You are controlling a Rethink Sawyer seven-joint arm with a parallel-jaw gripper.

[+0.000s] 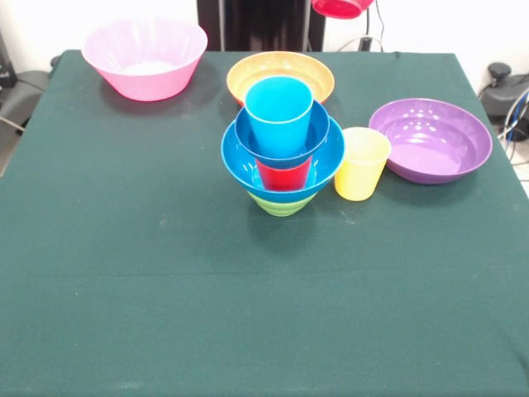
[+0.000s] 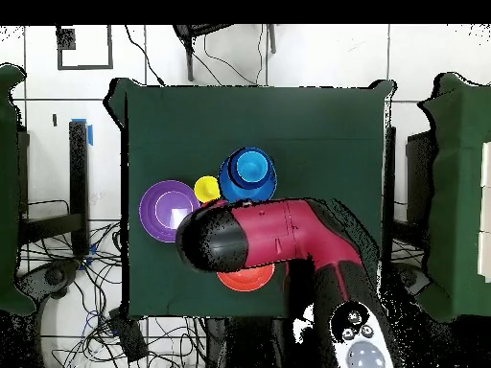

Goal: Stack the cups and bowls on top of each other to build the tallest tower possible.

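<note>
Seen from across the table, the tower (image 1: pixel 282 157) stood nearest, upright at mid-cloth. It held a green bowl (image 1: pixel 281 204) at the base, then a large blue bowl (image 1: pixel 240 161), a red cup (image 1: pixel 283 174), a small blue bowl (image 1: pixel 250 136) and a sky-blue cup (image 1: pixel 278 112) on top, mouth up. Just beside it, apart from it, stood a yellow cup (image 1: pixel 362 163). Farther off to that side lay the purple bowl (image 1: pixel 430 139). Behind the tower sat the orange bowl (image 1: pixel 281 66), and the pink bowl (image 1: pixel 145 58) was well apart at a far corner of the table (image 1: pixel 165 298).

Farthest of all, at the picture's top edge, hung the small red bowl (image 1: pixel 341 7), clear of the cloth. From overhead it was under my arm (image 2: pixel 278 235), on the base side of the tower and to its left. My gripper was clenched on that bowl.

As I judged it, the coming move turned on this: the tower's open top lay diagonally out from the red bowl, away from my base and to the right as seen from overhead, its axis vertical. The bowl would have to come level over the sky-blue cup.

The count was three cups, two stacked and one loose. There were seven bowls: three stacked, three on the cloth and one aloft.
</note>
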